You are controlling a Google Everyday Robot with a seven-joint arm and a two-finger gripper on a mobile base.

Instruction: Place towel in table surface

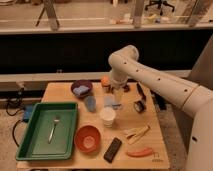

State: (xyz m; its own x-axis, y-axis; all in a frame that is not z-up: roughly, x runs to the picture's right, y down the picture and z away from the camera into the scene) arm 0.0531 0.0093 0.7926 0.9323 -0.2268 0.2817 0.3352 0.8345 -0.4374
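Observation:
The towel point(109, 101), a small pale blue piece of cloth, lies on the tan table surface point(65, 93) just behind the white paper cup point(107, 116). My gripper point(118, 96) hangs from the white arm, pointing down, right beside the towel's right edge and well above it. Its jaws stand open and hold nothing; the towel rests on the wood.
Around the towel stand a translucent blue cup point(90, 103), a purple bowl point(81, 89) with a blue lump, an orange point(105, 81) and a black tape roll point(139, 106). A green tray point(30, 142) holding a fork takes the left side. A red bowl point(88, 138), a black remote point(112, 149) and a red pepper point(140, 152) sit at the front.

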